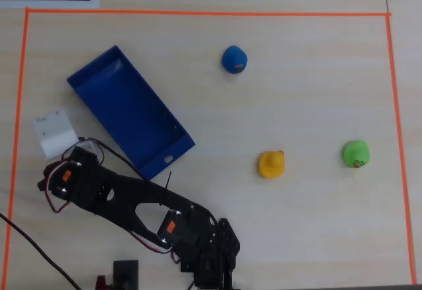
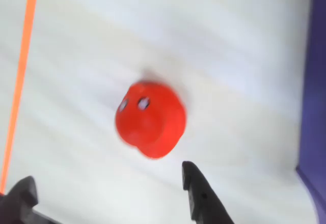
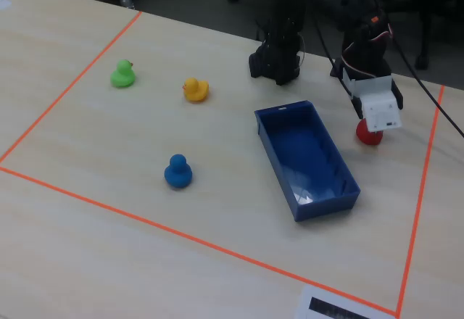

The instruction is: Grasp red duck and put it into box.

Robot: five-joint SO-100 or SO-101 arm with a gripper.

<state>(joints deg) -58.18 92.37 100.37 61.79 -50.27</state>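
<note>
So the gripper [image 2: 109, 186] is spread apart, nothing between the fingers. In the wrist view you get two dark fingertips poking up from the bottom edge, one at the lower left corner and one right of centre, and the red duck [image 2: 151, 119] sits on the table just past them, roughly lined up with the gap but not touched by either tip. The shot is a bit motion-blurred, though the two little eye dots on the duck still show.

In the fixed view the gripper head hangs right over the duck [image 3: 369, 135], with the white camera block [image 3: 378, 108] covering its top, so only the lower red part peeks out. The duck sits on the table to the right of the box [image 3: 330, 152], near it but clearly outside, between the box and the orange tape line [image 3: 421, 188] on that side. In the wrist view the box wall is the blue strip along the right edge.

In the overhead view the box [image 1: 99, 72] lies at an angle with nothing in it, and the arm [image 1: 125, 201] stretches below it. Well apart across the table are the blue duck [image 1: 234, 59], yellow duck [image 1: 271, 164] and green duck [image 1: 356, 153].
</note>
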